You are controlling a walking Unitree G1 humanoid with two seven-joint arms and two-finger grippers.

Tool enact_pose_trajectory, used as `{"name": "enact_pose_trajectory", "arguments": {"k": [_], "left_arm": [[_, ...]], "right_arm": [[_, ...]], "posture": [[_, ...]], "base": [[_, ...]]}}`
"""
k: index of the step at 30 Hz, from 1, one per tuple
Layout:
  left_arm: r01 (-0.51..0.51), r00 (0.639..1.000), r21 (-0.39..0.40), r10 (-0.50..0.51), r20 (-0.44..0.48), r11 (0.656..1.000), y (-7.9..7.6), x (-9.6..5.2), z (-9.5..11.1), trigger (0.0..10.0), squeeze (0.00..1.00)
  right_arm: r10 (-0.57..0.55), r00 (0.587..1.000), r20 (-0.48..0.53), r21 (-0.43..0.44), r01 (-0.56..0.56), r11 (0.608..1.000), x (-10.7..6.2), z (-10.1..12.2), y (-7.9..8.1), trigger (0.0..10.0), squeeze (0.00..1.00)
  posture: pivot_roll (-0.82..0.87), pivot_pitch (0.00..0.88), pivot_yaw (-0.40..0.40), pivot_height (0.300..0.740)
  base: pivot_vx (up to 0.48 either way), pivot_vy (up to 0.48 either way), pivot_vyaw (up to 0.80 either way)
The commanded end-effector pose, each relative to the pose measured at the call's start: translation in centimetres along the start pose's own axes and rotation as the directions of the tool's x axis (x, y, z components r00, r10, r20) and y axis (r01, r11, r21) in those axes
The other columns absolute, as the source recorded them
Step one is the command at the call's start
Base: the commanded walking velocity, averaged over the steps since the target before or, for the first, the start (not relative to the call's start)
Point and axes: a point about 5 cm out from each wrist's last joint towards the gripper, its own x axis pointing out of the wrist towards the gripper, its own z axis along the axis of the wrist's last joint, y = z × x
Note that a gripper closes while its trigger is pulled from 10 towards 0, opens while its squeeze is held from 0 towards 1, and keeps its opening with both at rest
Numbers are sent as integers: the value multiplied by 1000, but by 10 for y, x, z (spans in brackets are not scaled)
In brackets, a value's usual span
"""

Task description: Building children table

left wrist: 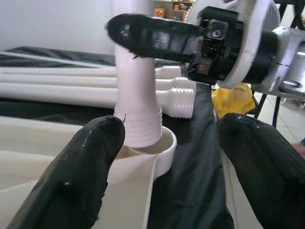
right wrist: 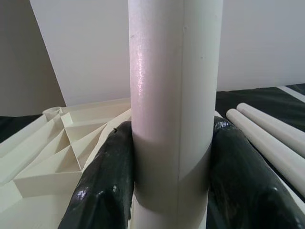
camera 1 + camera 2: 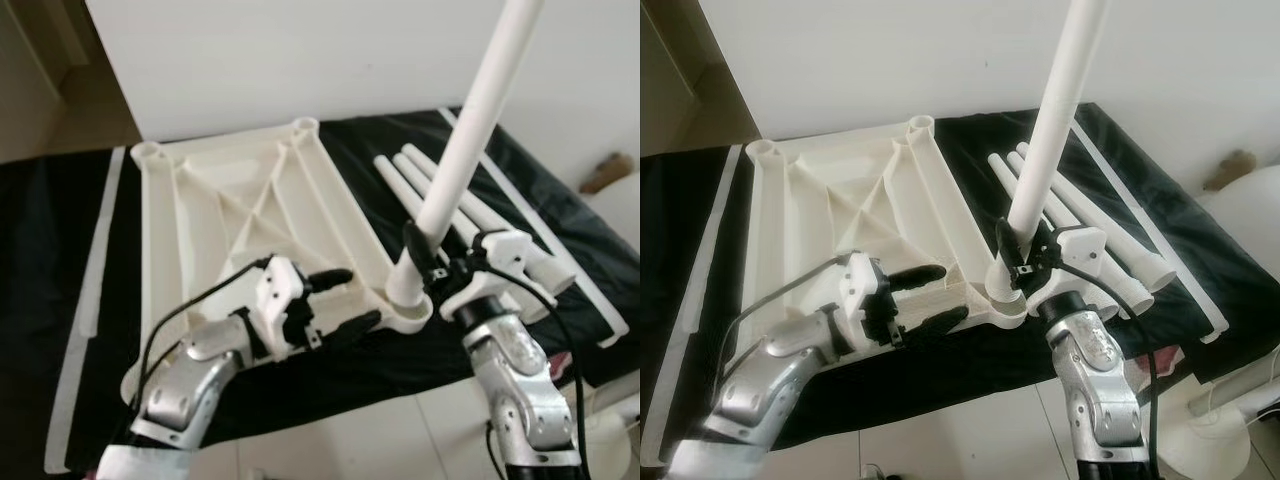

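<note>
A black cloth (image 3: 60,250) covers the low surface before a white wall. On it the cream table top (image 3: 230,215) lies upside down, ribs showing, with round sockets at its corners. One white table leg (image 3: 470,130) stands tilted in the near right corner socket (image 3: 408,305), its threaded end entering the socket but not fully sunk. The right gripper (image 3: 432,258) has its jaws clamped on this leg just above the socket. To the right, three spare legs (image 3: 440,195) lie side by side on the cloth, near the table top's right edge. The left gripper (image 3: 345,300) hovers over the near edge of the table top, left of the socket, jaws spread apart and grasping nothing.
</note>
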Motion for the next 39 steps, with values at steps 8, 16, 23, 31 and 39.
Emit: {"name": "enact_pose_trajectory", "arguments": {"k": [8,16,23,31,39], "left_arm": [[62,997,-41,-64,-52,997,-9,-6,0,10000,0],[36,998,-71,-39,-49,997,-6,-4,6,10000,0],[35,995,-78,-42,-88,996,-8,-4,3,10000,0],[18,994,-77,-27,-106,997,-5,-4,5,10000,0],[11,993,-78,-20,-114,997,-3,-6,7,10000,0]], "right_arm": [[37,999,-34,-10,-38,999,-17,-7,0,10000,0],[35,998,-58,-55,-38,998,-27,-17,0,10000,0],[51,997,-60,-162,-60,985,-31,-27,1,10000,0],[99,993,-57,-206,-108,973,-43,-41,12,10000,0],[-15,999,-39,-99,12,995,-51,-49,7,10000,0]], "posture": [[-40,84,4,740],[-46,92,12,740],[-45,94,18,740],[-38,94,20,740],[-39,97,31,740]], "base": [[0,0,0],[0,0,0],[0,0,0],[0,0,0],[0,0,0]]}}
